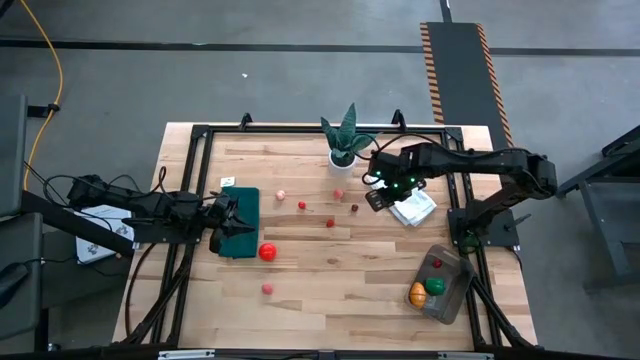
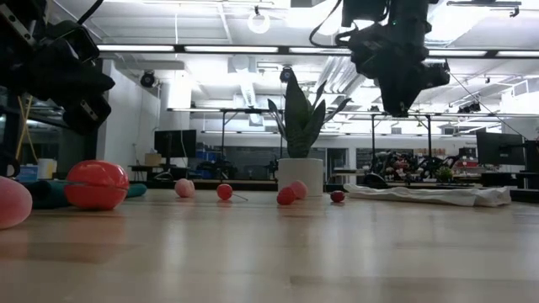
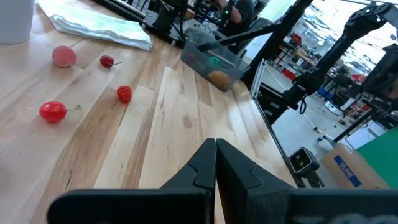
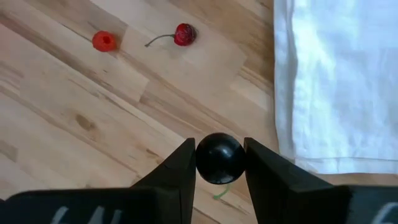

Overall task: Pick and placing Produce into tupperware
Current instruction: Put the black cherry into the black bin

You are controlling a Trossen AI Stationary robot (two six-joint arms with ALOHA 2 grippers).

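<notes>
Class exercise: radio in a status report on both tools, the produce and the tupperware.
Right tool shut on dark round fruit, beside white cloth. Left tool shut, empty, waiting. Tupperware holds three pieces. Nothing in the way.

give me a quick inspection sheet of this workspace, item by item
surface: wooden table, bare boards over most of it
job's things: tupperware near the right front corner, holding an orange, a green and a red piece; big red fruit, pink ones and small red berries loose mid-table
clutter: potted plant at the back edge; white cloth right of centre; dark green mat on the left
grippers: right gripper above the boards beside the cloth, shut on a small dark ball; left gripper shut, empty, over the mat
cables: yellow cable on the floor, far left
surroundings: grey floor, striped ramp behind the table; no person clearly seen
</notes>
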